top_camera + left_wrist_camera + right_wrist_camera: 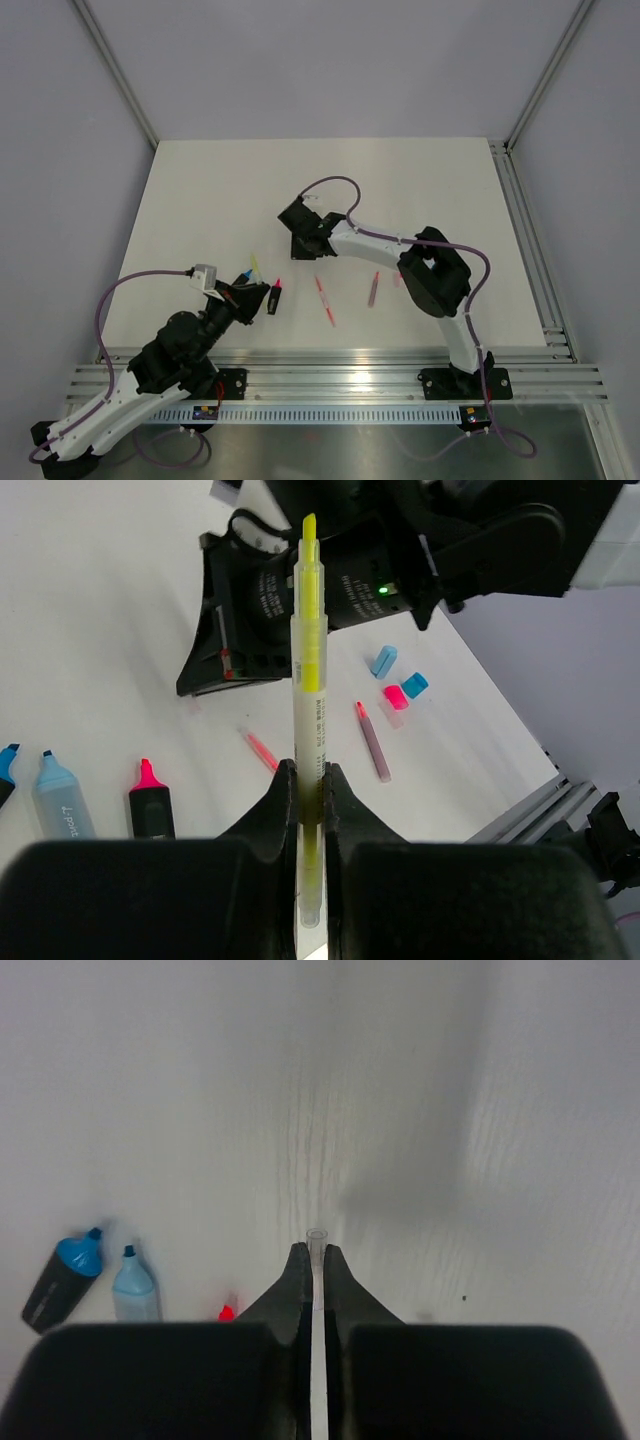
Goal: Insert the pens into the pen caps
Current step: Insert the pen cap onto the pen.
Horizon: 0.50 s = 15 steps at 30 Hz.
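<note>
No pen looks capped yet. The left hand (311, 780) is clamped on the thin translucent yellow plastic pen (309, 650), its bare tip pointing away, over the white surface (90, 630). The right hand (316, 1260) pinches a slender clear plastic tube (317, 1236), possibly its cap. Only the left wrist view clearly shows the stubby pink plastic cap (395, 697), the blue cap (414, 685) and the light-blue cap (383, 661) lying loose beside the purplish stick pen (373, 744); the right wrist view alone reveals the tube

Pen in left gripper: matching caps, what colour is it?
Yellow pen, best in left wrist view.
</note>
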Tool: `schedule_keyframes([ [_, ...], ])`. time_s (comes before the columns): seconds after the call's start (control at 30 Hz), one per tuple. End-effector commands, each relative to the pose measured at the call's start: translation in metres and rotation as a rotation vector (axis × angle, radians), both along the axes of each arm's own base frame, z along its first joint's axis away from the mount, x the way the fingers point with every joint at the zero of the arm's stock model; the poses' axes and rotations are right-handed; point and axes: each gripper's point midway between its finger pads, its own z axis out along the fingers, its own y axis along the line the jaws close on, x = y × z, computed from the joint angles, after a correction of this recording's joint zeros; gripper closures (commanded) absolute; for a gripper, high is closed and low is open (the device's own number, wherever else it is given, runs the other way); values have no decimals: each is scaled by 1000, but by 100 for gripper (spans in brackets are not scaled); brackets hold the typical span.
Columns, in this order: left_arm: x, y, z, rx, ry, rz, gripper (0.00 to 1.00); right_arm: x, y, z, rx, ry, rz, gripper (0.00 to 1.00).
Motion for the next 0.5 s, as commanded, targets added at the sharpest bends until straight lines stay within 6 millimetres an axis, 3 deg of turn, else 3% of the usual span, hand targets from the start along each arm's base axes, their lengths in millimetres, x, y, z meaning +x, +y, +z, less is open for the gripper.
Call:
schedule_keyframes([
  [0.0, -4, 2, 46, -150, -121, -13, 100, 26, 10, 128, 289, -281, -3, 100],
  [0.07, -6, -11, 49, -129, -114, -67, 100, 12, -9, 151, 337, -338, 3, 100],
  [0.17, -13, -34, 53, -114, -103, -179, 100, -2, -27, 205, 492, -483, 7, 100],
  [0.23, -23, -48, 65, -136, -113, -266, 100, -11, -39, 230, 553, -553, 15, 100],
  [0.27, -26, -54, 71, -147, -126, -299, 100, -24, -53, 244, 590, -587, 20, 100],
  [0.4, -38, -81, 83, -104, -95, -448, 100, -53, -76, 302, 747, -730, 76, 100],
  [0.47, -41, -88, 101, -120, -107, -486, 100, -65, -84, 307, 776, -754, 101, 100],
])
